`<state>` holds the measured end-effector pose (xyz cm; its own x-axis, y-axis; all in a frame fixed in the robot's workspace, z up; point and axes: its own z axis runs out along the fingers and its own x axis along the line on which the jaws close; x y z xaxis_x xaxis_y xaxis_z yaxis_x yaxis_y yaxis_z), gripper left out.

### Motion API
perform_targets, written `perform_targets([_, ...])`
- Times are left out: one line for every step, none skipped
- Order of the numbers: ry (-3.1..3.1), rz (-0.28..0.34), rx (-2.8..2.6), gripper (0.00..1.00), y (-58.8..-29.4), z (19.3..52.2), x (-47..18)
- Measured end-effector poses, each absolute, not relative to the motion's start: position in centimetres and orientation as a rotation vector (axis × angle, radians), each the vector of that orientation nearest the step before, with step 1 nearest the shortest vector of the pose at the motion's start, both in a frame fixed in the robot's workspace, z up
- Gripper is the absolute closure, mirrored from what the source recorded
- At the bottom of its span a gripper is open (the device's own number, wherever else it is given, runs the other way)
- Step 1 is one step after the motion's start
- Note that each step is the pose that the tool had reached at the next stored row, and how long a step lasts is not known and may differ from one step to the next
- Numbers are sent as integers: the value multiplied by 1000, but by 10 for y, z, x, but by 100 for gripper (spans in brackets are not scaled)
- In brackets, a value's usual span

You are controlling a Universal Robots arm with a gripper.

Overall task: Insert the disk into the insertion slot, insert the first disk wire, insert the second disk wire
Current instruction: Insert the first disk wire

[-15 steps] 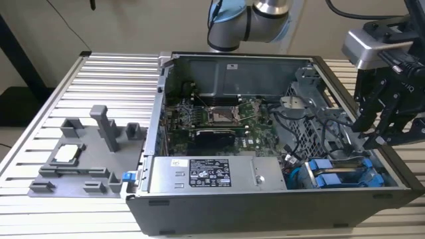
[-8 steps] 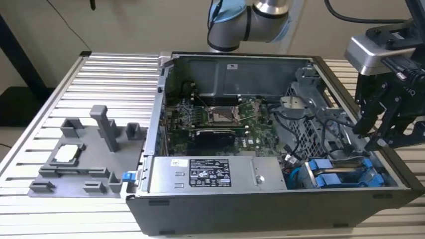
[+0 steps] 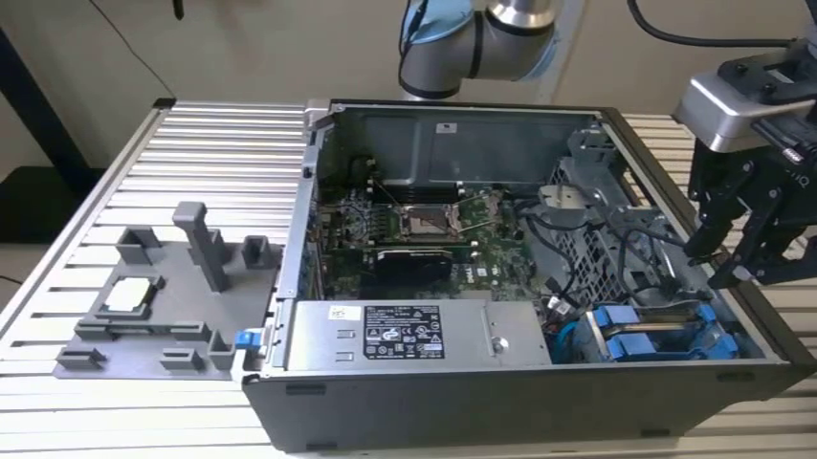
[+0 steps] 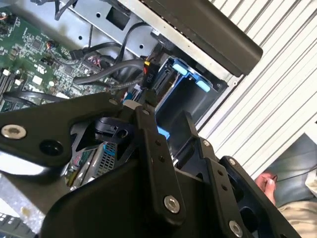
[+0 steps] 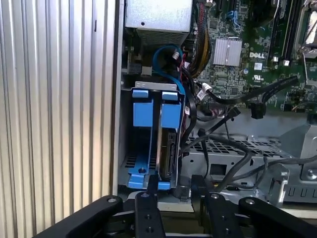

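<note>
The disk (image 5: 169,151) stands on edge inside the insertion slot (image 5: 148,85), its blue carrier tab (image 5: 169,113) beside a second blue carrier (image 5: 141,114). In the exterior view the blue carriers (image 3: 645,337) sit in the near right corner of the open computer case. My gripper (image 5: 175,184) hovers just above the slot's end, open, with nothing clearly between its fingers (image 5: 151,184). In the exterior view the gripper (image 3: 721,271) hangs over the case's right wall. Loose black wires with connectors (image 5: 257,110) lie beside the bay. A black connector with red and orange leads (image 4: 148,74) sits near one fingertip (image 4: 147,99).
A silver power-supply box (image 3: 408,335) fills the case's front. The green motherboard (image 3: 422,225) lies behind it. A blue cable (image 5: 166,52) loops near the bay. A grey fixture (image 3: 166,296) rests on the ribbed metal table (image 3: 205,143). A person's hand (image 4: 265,183) shows beyond the case.
</note>
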<state>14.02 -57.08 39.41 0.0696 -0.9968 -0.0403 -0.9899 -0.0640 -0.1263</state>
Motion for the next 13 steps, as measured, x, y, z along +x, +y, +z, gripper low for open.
perform_targets([2057, -75, -2201, 60, -571, 394, 141])
perform_targets([2052, -64, -2195, 60, -571, 394, 141])
perform_targets([2047, -54, -2189, 60, -571, 394, 142])
perform_targets([2043, -47, -2186, 60, -571, 393, 143])
perform_targets([2039, -44, -2187, 60, -571, 392, 144])
perform_targets([2033, -44, -2192, 60, -570, 392, 145])
perform_targets([2028, -43, -2197, 60, -570, 391, 146])
perform_targets([2023, -43, -2201, 60, -570, 390, 148])
perform_targets([2018, -42, -2205, 60, -570, 390, 149])
perform_targets([2015, -41, -2208, 60, -570, 389, 149])
perform_targets([2012, -40, -2209, 60, -569, 389, 150])
perform_targets([2011, -38, -2208, 60, -568, 388, 150])
perform_targets([2010, -36, -2208, 60, -566, 388, 151])
